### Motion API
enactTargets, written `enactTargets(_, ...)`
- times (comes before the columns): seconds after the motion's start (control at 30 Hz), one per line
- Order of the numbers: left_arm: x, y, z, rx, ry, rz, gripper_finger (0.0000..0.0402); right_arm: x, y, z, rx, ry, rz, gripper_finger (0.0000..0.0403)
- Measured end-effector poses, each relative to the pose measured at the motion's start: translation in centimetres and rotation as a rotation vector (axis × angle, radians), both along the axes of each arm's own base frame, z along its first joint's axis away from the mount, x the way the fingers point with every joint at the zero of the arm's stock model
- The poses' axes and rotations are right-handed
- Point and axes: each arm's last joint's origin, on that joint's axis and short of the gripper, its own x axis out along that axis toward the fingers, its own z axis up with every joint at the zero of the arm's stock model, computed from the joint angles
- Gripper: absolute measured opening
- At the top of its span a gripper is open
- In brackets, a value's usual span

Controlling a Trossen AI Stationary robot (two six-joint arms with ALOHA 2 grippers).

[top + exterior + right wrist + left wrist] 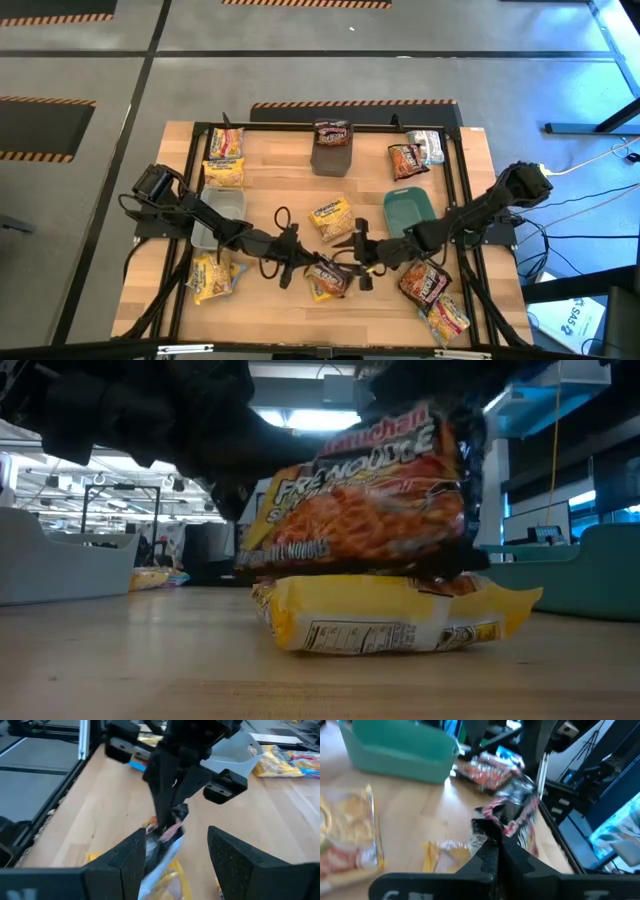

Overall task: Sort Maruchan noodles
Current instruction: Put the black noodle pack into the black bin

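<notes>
A red-orange noodle packet (360, 490) hangs tilted over a yellow packet (390, 615) that lies flat on the wood near the table's front middle. My left gripper (496, 845), reaching in from the left, is shut on the red-orange packet (328, 275). My right gripper (182, 855) stands open just right of it (362, 262), with the packet's lower part (162, 850) close by one finger. I cannot tell whether that finger touches it. My left gripper pinches a crumpled corner of the red-orange packet (176, 817) between its two shut fingers. The fingers come from the table's left, nearly level and slanting a little down. The packet hangs tilted below them. I cannot tell whether its lower edge (440, 568) is on the yellow packet or just above it.
A teal dish (408, 208) stands right of centre, a grey bin (220, 215) at the left, and a dark bin (331, 155) at the far middle. Other packets lie at the far left (224, 160), centre (331, 218), near left (212, 277), far right (405, 160) and near right (425, 283).
</notes>
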Motion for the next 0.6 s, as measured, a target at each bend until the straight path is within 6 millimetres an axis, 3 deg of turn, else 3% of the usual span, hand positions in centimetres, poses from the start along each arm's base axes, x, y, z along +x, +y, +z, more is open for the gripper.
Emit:
enactTargets(0.33, 0.1, 0.2, 0.4, 0.078, -0.050, 0.052, 0.0000, 0.7, -0.5, 1.2, 0.126, 0.190, -0.012, 0.0202)
enactTargets(0.47, 0.1, 0.2, 0.5, 0.082, -0.062, 0.077, 0.0000, 0.7, -0.1, 1.5, 0.215, 0.188, 0.056, 0.0238)
enactTargets(0.6, 0.1, 0.3, 0.6, 0.087, -0.068, 0.093, 0.0000, 1.0, -0.4, 1.7, 0.332, 0.176, -0.015, 0.0280)
